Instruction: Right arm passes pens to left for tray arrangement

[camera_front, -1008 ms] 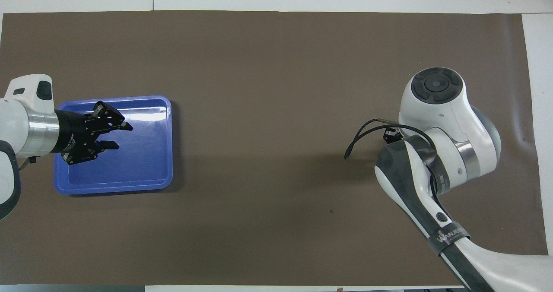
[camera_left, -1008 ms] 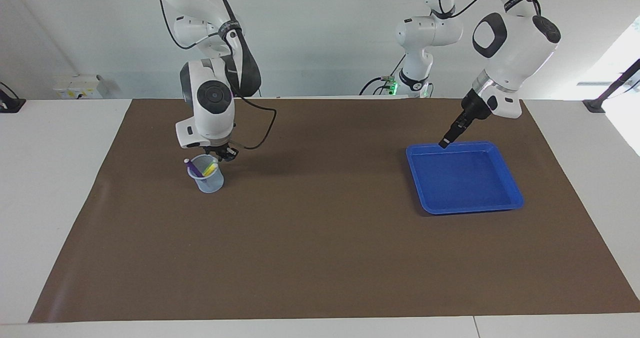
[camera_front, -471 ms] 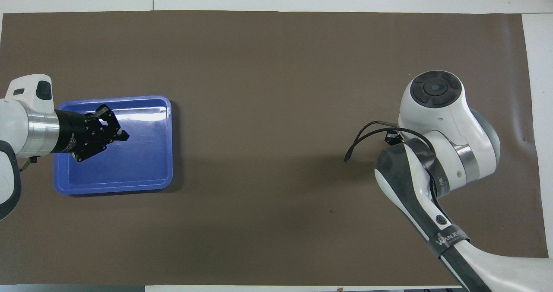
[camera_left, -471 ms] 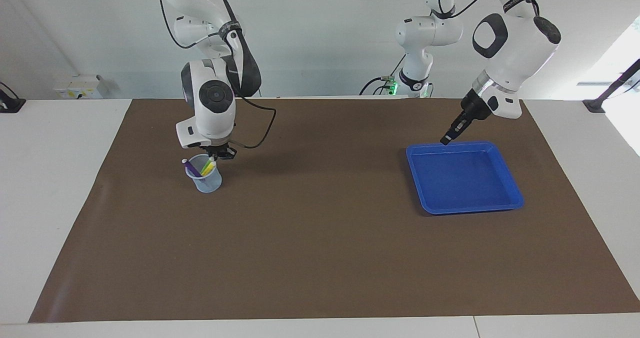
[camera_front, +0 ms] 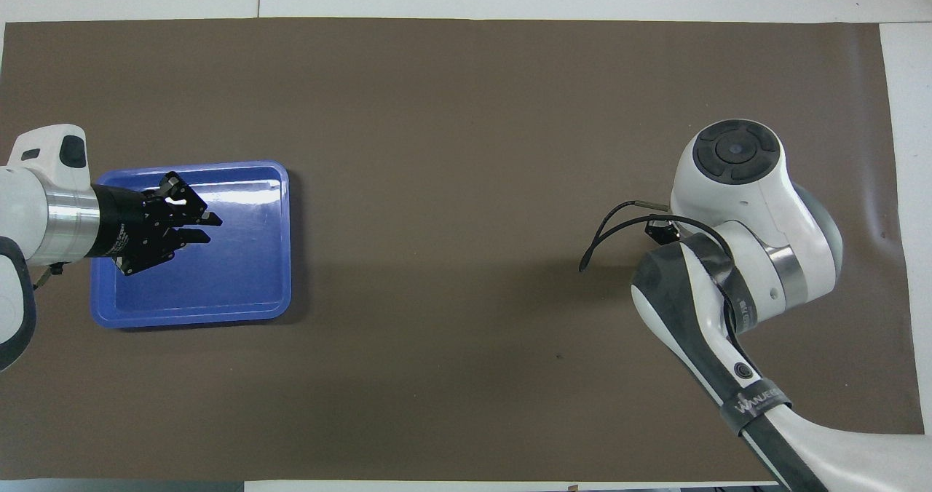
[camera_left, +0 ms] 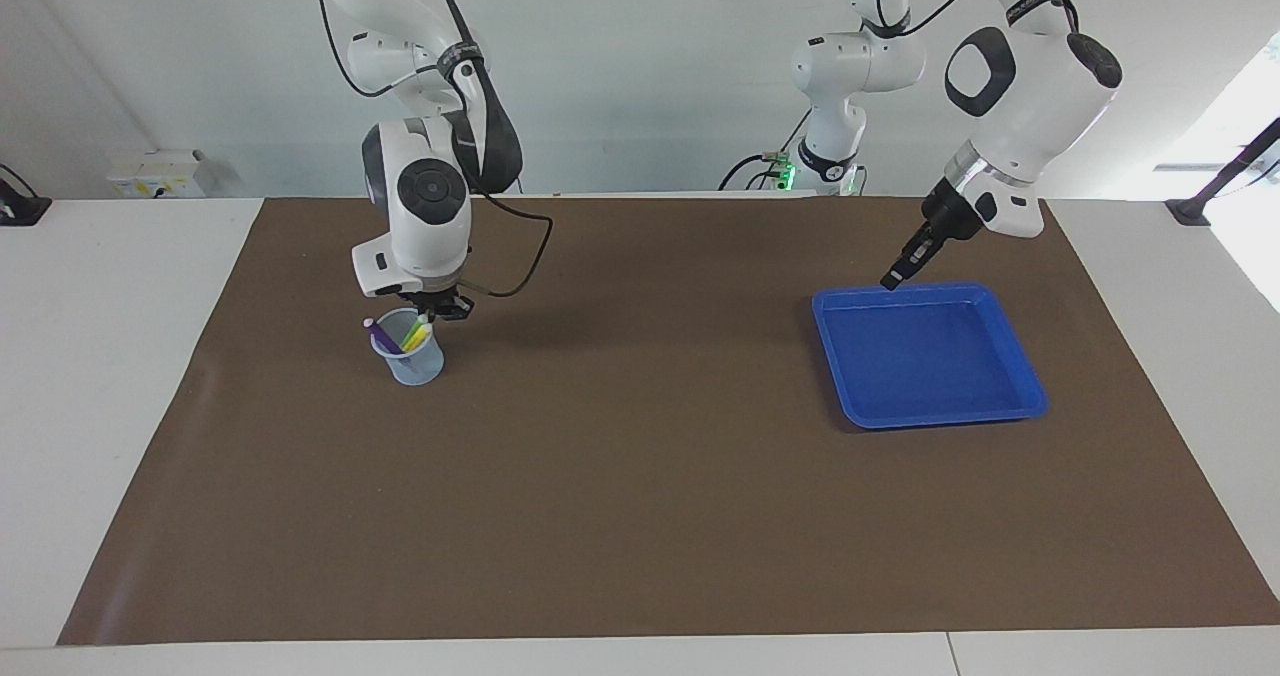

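Facing and overhead views of a two-arm workstation; a brown mat (camera_left: 640, 476) covers most of the white surface (camera_left: 100, 356). Toward the right arm's end of the surface stands a small translucent pale-blue cup (camera_left: 412, 358); inside it lean three marker pens, the purple pen (camera_left: 376, 332), the yellow pen (camera_left: 421, 335) and the green pen (camera_left: 410, 334), their upper ends above the rim. The right arm (camera_left: 420, 196) descends to the cup from above; the right end effector (camera_left: 440, 308) sits directly over the cup's mouth, close to the pen tops; whether its fingers are parted or closed, and whether they touch a pen, cannot be told from the facing view; in the overhead view the arm's white wrist housing covers both the end effector and the cup. A black cable (camera_left: 520, 246) loops from this wrist. Toward the left arm's end of the surface lies the bright blue tray (camera_left: 1025, 396), flat on the mat, well apart from the cup. The left arm (camera_left: 1010, 106) reaches in at an angle; the left end effector (camera_front: 206, 228) hangs over the tray, raised above it; in the overhead view its fingertips (camera_front: 215, 220) stand slightly apart, with nothing between them.
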Robot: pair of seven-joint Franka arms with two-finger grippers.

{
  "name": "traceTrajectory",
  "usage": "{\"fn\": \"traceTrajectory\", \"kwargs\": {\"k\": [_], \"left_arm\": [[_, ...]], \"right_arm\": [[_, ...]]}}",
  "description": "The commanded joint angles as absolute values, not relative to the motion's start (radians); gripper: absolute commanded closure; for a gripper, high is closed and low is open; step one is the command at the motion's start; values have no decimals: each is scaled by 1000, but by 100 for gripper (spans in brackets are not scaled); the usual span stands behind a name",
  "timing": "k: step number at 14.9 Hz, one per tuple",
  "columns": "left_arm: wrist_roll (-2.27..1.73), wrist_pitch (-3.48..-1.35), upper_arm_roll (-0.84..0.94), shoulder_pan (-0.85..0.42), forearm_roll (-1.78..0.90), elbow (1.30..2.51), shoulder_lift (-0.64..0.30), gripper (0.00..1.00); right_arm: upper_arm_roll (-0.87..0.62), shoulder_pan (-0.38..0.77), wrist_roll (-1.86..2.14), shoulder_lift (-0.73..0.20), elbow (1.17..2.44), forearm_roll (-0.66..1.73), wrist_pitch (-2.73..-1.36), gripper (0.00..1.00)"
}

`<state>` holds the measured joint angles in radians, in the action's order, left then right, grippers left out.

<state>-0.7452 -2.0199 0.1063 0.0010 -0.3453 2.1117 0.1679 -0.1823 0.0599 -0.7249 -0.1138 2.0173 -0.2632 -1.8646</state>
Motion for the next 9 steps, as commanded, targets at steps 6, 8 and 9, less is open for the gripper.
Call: {"fn": "traceTrajectory", "kwargs": {"k": [6,8,9], "left_arm": [[-750,-2042,104,2,-364,2132,178,0],[-750,-2046,104,2,-364,2134,178,0],[-753,-2049,104,0,-364,2134,178,13]], "right_arm": [[-186,52,-669,-95,2039,-298,-1890,72],[-186,51,-664,-95,2039,-308,-1890,72],[-186,51,-664,-95,2039,-310,-1890,72]]}}
